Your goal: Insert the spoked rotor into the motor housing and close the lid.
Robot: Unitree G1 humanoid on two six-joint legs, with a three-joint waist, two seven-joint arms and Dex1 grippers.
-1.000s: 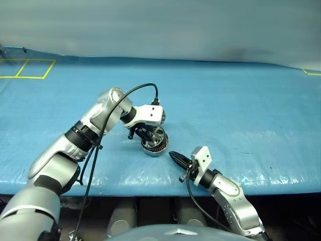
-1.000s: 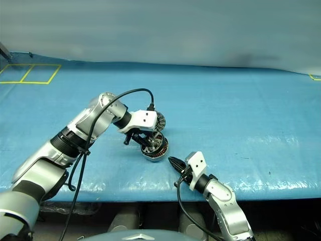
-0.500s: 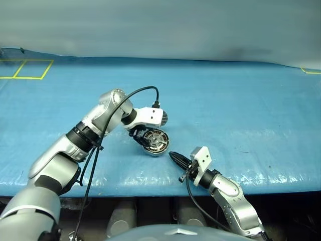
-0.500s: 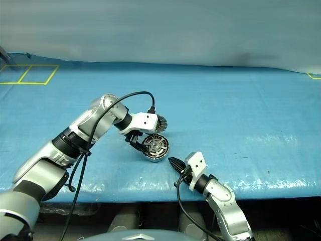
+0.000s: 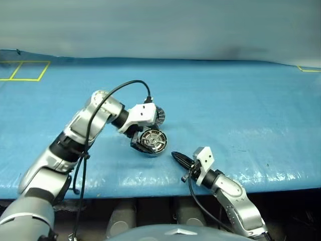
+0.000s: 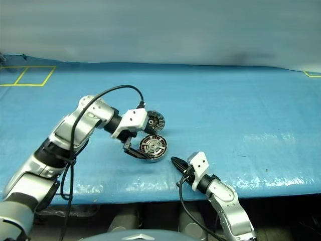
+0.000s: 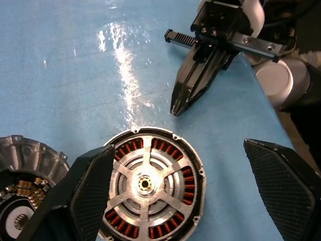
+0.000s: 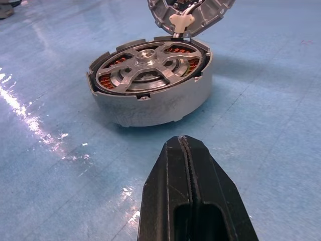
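The grey motor housing [image 5: 152, 142] lies on the blue table surface, and the silver spoked rotor [image 7: 145, 183] sits inside it with copper windings showing between the spokes. Its lid [image 5: 158, 116] stands tilted open at the housing's far rim, inner face toward me. My left gripper [image 6: 134, 145] is open, its fingers [image 7: 90, 191] spread wide on either side of the housing and holding nothing. My right gripper [image 5: 176, 157] is shut and empty, and it points at the housing's wall [image 8: 150, 108] from a short way off at the front right.
The blue sheet [image 5: 241, 110] covers the whole table and its front edge [image 5: 150, 187] runs just below the grippers. Yellow tape squares [image 5: 25, 70] mark the back left corner. A black cable [image 5: 120, 90] loops over my left wrist.
My left gripper has opened and risen a little. The rotor, tilted in its grip before, now lies flat in the housing. The right gripper has stayed put.
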